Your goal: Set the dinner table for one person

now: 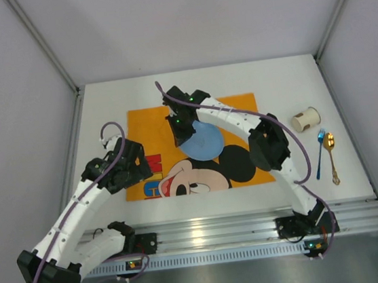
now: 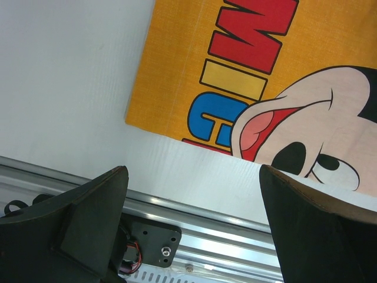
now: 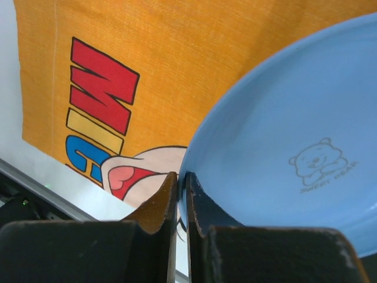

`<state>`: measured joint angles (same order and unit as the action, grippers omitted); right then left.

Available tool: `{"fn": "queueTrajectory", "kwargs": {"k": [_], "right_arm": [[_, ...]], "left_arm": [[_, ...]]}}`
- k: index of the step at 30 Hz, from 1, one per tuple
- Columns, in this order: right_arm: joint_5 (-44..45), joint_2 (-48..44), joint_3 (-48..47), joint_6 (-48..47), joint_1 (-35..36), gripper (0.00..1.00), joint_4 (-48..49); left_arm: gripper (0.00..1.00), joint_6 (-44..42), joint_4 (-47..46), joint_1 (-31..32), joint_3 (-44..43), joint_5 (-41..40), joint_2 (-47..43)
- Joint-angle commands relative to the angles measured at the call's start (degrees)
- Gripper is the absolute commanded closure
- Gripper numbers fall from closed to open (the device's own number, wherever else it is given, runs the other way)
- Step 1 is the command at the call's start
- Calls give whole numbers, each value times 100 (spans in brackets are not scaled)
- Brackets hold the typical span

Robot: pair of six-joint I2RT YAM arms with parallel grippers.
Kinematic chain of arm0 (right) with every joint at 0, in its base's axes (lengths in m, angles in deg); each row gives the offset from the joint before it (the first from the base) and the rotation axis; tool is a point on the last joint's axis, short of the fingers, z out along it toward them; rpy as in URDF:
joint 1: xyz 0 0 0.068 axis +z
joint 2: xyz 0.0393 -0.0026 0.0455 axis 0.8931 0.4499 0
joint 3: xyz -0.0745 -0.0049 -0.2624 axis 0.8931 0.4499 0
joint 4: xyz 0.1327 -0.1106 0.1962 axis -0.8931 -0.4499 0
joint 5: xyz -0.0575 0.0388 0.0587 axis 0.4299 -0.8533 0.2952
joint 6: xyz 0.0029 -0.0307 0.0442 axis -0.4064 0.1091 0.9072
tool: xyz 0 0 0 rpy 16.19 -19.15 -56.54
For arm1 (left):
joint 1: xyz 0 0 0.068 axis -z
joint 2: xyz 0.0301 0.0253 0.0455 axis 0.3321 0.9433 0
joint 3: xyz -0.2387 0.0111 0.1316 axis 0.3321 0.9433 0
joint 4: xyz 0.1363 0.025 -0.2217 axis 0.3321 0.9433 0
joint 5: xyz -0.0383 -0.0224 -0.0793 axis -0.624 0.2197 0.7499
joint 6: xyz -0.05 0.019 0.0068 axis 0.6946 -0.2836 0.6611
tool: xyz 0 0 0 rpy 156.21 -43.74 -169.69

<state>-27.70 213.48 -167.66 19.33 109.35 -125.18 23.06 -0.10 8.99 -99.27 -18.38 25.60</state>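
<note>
One blue plate [image 3: 283, 118] | print: SWEET BEAR | right hand [image 3: 181, 180] pinching rim

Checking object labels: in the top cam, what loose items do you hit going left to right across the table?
blue plate → tan cup → blue spoon → gold spoon. The orange placemat is left out because it spans under the plate.
</note>
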Motion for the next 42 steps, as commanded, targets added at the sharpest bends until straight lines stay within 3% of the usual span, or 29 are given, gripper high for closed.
{"fn": "queueTrajectory", "kwargs": {"k": [1,8,9,10,13,14,19,22,27,30,35,42], "right_arm": [[-552,350,-349,131,94,100,136],[-1133,457,-121,132,120,96,760],[-1212,413,-77,97,111,91,856],[-1317,352,-7,79,111,67,1005],[-1458,80,55,-44,120,36,1225],[-1458,-87,64,-105,94,33,1244],[-1441,-921,501,-211,-239,28,1305],[-1336,-1844,1168,-290,-862,27,1428],[-1563,-3215,2269,-474,-2707,21,1639],[-1774,-3532,2709,-589,-3893,21,1552],[-2021,-3605,3176,182,-6098,20,1534],[-2179,-2691,2640,263,-7464,21,1490]], "left_arm": [[2,121,122,-17,-19,-113,-134],[2,139,96,-17,16,-113,-196],[2,130,96,-17,17,-113,-196],[2,130,96,-17,17,-113,-187],[2,147,96,-17,17,-122,-178],[2,147,96,-17,17,-122,-178],[2,156,114,-17,17,-131,-196],[2,165,122,-17,17,-139,-248],[2,165,79,-17,34,-122,-284],[2,139,70,-17,25,-87,-249],[2,112,52,-17,8,-34,-231],[2,103,113,-17,-1,-51,-275]]}}
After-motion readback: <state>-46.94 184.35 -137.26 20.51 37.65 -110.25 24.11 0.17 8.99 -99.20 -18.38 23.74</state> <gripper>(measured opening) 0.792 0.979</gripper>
